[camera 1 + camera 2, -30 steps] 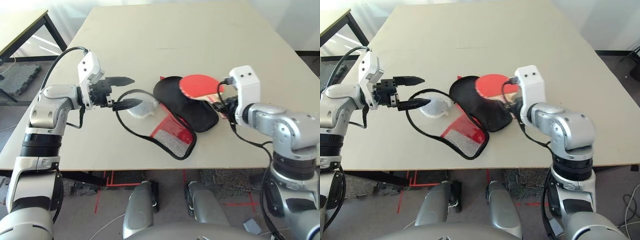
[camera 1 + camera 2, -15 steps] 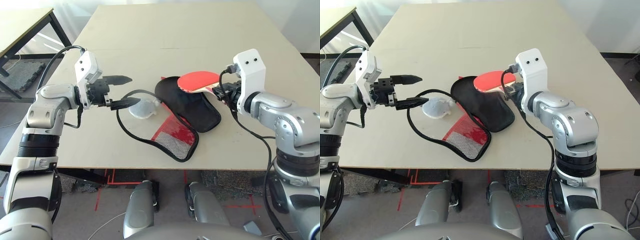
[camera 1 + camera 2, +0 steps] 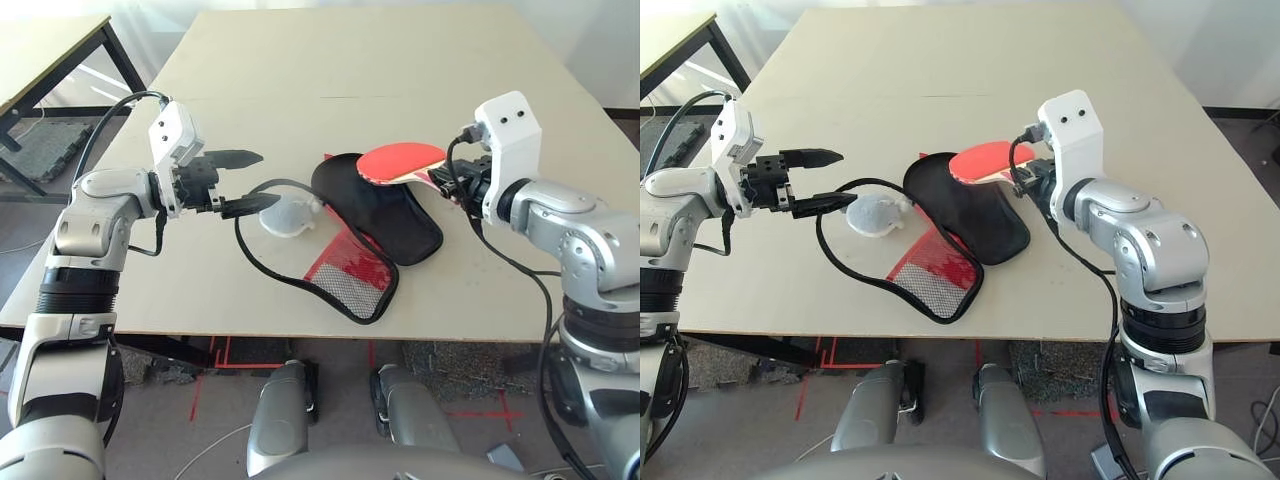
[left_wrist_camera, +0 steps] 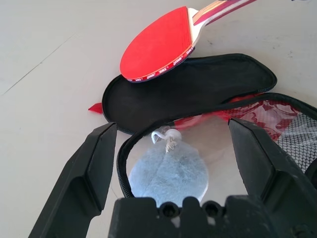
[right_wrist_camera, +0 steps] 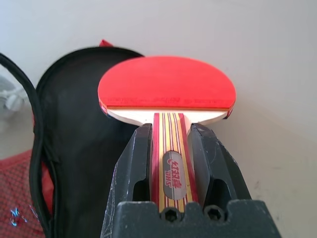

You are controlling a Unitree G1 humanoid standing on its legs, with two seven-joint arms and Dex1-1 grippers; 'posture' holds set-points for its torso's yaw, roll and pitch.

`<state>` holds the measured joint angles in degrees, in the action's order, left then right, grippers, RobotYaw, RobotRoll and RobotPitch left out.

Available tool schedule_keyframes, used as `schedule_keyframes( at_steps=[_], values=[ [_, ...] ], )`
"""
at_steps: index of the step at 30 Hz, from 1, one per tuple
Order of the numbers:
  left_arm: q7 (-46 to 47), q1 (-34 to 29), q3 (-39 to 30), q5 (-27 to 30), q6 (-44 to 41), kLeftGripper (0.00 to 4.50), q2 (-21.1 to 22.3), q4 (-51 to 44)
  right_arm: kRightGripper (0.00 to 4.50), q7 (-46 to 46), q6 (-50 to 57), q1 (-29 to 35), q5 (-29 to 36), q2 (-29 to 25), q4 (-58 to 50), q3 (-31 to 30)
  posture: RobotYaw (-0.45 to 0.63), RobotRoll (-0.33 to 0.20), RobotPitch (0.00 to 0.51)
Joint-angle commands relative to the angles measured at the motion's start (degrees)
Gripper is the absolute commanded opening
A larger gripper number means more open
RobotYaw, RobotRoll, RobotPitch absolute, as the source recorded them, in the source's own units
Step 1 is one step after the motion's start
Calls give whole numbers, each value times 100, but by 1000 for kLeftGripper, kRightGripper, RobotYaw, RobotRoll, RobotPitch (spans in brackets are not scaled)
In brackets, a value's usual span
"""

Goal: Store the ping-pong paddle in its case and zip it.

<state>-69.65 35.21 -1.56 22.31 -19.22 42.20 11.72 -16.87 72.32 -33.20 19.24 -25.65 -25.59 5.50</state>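
Case [image 3: 375, 235] lies unzipped and spread flat on the table [image 3: 300, 80], black lining up, mesh flap nearest. Left gripper [image 3: 245, 182] hovers spread wide beside it. Right gripper [image 5: 171, 148] pinches the handle of the ping-pong paddle [image 3: 400, 162], blade raised above the lining.

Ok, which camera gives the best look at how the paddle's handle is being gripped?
The right wrist view: the right gripper has its jaws clamped on both sides of the paddle handle. The eye views show the grip from afar, half hidden. The left wrist view shows the blade and part of the handle.
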Motion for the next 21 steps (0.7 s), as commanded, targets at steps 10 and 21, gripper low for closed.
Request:
schedule_keyframes(
  at_steps=[10,21],
  values=[
    [27,22,20,-63,35,4500,6,-20,17,-234,543,838,53,-679,118,-239,34,0,102],
    [-11,96,79,-94,66,4500,-32,64,17,-604,166,937,91,-1691,645,138,20,0,103]
  ],
)
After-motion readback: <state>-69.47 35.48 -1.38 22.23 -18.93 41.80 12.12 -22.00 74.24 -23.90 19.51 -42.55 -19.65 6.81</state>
